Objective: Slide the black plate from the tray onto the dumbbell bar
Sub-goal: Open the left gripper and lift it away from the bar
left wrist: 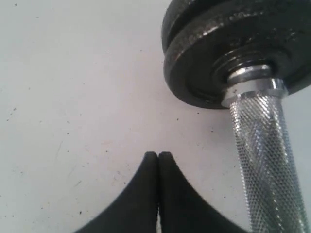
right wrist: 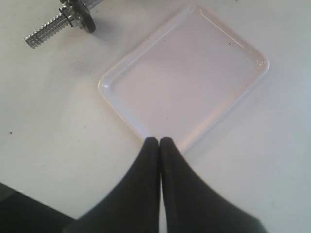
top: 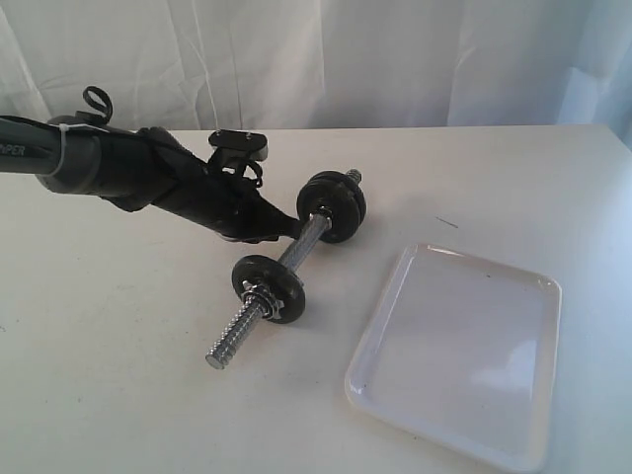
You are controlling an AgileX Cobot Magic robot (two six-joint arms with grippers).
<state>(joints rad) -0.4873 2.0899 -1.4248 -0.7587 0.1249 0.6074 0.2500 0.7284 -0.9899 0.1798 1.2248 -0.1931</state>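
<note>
The flat round matte black plate (top: pixel 331 205) appears to be on the short chrome dumbbell bar (top: pixel 296 249) rather than in the tray. Two like black discs sit pressed together at the bar's far end, and I cannot tell which of the pair is the plate. In the left wrist view this pair (left wrist: pixel 228 43) rests against a silver collar at the end of the knurled grip. Nearer the camera, a single black disc (top: pixel 269 279) is backed by a silver star-shaped nut (top: pixel 265 304), and the coarse threaded end (top: pixel 232 341) sticks out past it. The bar lies on the white table (top: pixel 118 385).

The left gripper (top: pixel 288 223) is just beside the bar's knurled middle, its black fingers pressed together with nothing between them; in its wrist view the tips (left wrist: pixel 158 156) meet beside the bar, apart from it. The white letters "PER" can be read at the cut-off edge of the left arm (top: pixel 12 150).

The shallow white glossy rectangular tray (top: pixel 464 336) lies near the bar, on the right. The right gripper (right wrist: pixel 159 141) is held high, off to the side of the tray, with its fingers likewise closed on nothing. A white curtain (top: pixel 346 59) hangs behind the table.
</note>
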